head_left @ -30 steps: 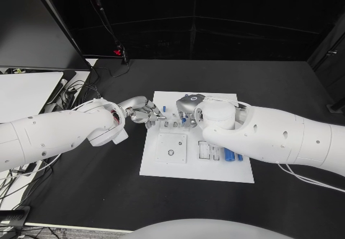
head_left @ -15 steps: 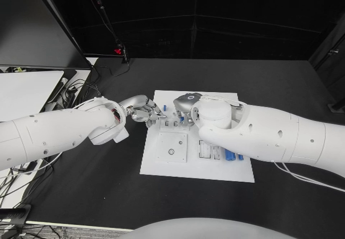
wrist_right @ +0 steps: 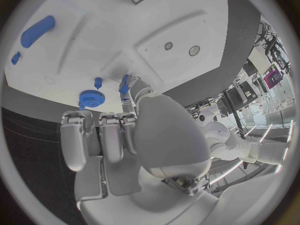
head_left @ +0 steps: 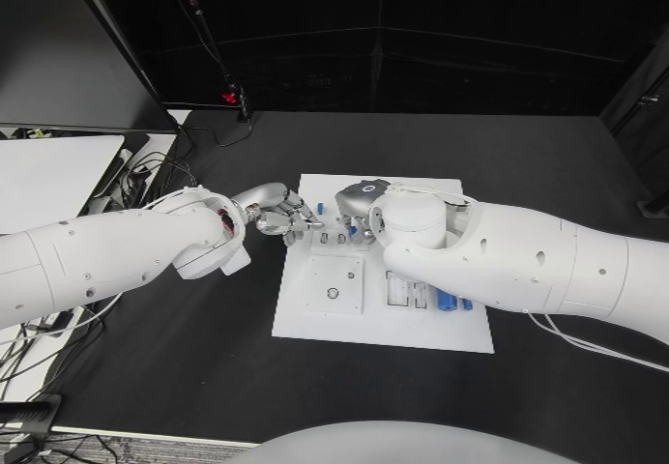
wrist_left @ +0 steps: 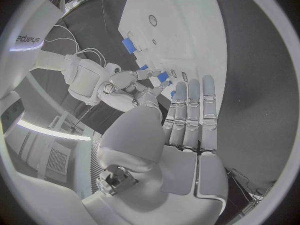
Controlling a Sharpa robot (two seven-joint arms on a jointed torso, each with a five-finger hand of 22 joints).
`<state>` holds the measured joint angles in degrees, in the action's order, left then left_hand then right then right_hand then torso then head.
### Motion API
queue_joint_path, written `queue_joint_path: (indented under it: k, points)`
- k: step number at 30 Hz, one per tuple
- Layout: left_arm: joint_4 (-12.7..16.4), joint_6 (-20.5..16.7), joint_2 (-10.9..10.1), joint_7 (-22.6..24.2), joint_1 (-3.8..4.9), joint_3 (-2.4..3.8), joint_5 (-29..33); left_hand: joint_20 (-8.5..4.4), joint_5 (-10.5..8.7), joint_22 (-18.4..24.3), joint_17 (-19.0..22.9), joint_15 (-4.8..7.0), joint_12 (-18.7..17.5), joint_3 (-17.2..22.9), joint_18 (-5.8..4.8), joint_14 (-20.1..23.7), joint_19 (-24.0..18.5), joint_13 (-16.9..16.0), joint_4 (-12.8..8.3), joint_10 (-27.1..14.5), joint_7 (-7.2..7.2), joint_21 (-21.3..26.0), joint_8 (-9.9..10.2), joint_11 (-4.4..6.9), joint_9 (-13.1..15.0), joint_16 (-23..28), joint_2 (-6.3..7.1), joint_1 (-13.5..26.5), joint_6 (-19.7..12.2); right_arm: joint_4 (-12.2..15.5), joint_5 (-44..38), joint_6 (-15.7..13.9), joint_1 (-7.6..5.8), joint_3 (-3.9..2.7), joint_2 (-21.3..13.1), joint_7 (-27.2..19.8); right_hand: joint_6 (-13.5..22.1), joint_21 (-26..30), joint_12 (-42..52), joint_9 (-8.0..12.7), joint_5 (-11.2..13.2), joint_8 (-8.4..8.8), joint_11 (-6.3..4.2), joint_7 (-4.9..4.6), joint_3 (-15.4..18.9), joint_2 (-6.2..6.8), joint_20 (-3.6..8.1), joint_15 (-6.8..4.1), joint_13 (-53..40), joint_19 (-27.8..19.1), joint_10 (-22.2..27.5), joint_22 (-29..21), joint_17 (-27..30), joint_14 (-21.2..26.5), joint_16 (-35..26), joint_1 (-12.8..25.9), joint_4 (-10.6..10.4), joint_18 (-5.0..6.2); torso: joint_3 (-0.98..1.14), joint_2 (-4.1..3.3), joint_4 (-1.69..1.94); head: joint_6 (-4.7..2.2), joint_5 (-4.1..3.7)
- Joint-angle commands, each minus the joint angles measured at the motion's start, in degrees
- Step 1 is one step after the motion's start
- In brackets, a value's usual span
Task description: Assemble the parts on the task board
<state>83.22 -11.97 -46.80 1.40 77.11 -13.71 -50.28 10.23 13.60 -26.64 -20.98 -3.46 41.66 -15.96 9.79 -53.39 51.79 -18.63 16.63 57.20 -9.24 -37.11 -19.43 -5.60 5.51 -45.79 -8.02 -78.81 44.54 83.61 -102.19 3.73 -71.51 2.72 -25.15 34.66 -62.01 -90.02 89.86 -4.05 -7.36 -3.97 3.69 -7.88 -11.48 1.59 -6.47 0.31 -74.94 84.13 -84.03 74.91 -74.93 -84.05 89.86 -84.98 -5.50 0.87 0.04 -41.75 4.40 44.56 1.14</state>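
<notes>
Both hands are meeting over the far half of the white task board (head_left: 314, 324), which is lying in the middle of the black tabletop (head_left: 167, 358). The left hand (head_left: 279, 217) is reaching in at the board's left edge; in its wrist view the fingers (wrist_left: 189, 110) are lying straight and side by side, holding nothing that can be seen. The right hand (head_left: 365, 205) is hovering just beside it — its wrist view is showing the fingers (wrist_right: 100, 135) curled inward and the thumb pressing against a small blue part (wrist_right: 125, 83) on the board, though whether that part is actually being pinched cannot be told. A blue gear-shaped part (wrist_right: 91, 98) and a small blue peg (wrist_right: 98, 82) are sitting close by, and a longer blue part (wrist_right: 37, 31) is lying well apart. More blue parts (head_left: 447, 304) are resting in slots near the right arm.
</notes>
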Motion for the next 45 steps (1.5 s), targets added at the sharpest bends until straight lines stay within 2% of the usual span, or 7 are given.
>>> queue_joint_path:
  k: [1,9,33,45]
  points:
    - [-0.04,0.25,0.13,0.31,0.09,0.05,0.19,-0.10,0.39,-0.07,-0.05,-0.04,-0.29,-0.11,0.64,0.41,-0.26,0.00,-0.02,-0.34,0.03,0.38,-0.24,0.15,0.09,0.36,-0.10,-0.54,-0.31,0.00,0.02,1.11,-0.10,-0.04,0.12,0.22,-0.24,0.02,0.14,0.01,0.37,0.01,0.34,-0.15,0.06,-0.14,-0.37,0.36,-15.06,5.87,-5.97,15.09,-15.07,-5.95,0.14,0.55,0.41,-0.87,0.04,0.00,0.03,0.03,0.02]
    - [-0.19,0.22,0.21,0.31,0.09,0.05,0.19,-0.10,0.39,-0.07,-0.05,-0.04,-0.29,-0.11,0.64,0.41,-0.26,0.00,-0.02,-0.34,0.03,0.38,-0.24,0.15,0.09,0.36,-0.10,-0.54,-0.31,0.04,0.07,1.04,-0.10,-0.04,0.27,0.15,0.10,0.02,0.14,0.08,0.39,0.19,0.48,-0.33,0.07,-0.02,-0.44,0.44,-15.06,5.87,-5.97,15.09,-15.07,-5.95,0.14,0.73,0.44,-0.87,-0.01,0.00,-0.06,0.09,-0.06]
    - [-0.18,0.18,0.24,-0.01,0.08,0.05,0.19,-0.11,0.44,-0.09,-0.06,-0.03,-0.34,-0.07,0.64,0.40,-0.24,0.02,-0.01,-0.32,0.04,0.39,-0.25,0.17,0.09,0.37,-0.17,-0.75,-0.34,-0.19,0.65,1.12,-0.10,-0.04,0.44,-0.21,1.51,0.02,0.14,0.26,1.42,0.43,0.94,-0.83,0.22,0.40,-0.76,0.80,-15.06,5.87,-5.97,15.09,-15.07,-5.95,0.14,1.44,0.39,-0.87,0.00,0.00,-0.01,0.28,-0.27]
    - [-0.20,0.22,0.22,-0.10,0.08,0.05,0.19,-0.11,0.44,-0.09,-0.06,-0.03,-0.34,-0.07,0.64,0.40,-0.24,0.02,-0.01,-0.32,0.04,0.39,-0.25,0.17,0.09,0.37,-0.17,-0.75,-0.34,-0.39,1.12,1.33,-0.09,-0.04,0.75,-0.31,2.40,0.02,0.14,0.28,1.56,0.41,1.17,-1.08,0.32,1.14,-0.93,0.94,-15.06,5.87,-5.97,15.09,-15.07,-5.95,0.14,1.37,0.84,-0.87,0.00,0.00,-0.01,0.49,-0.34]
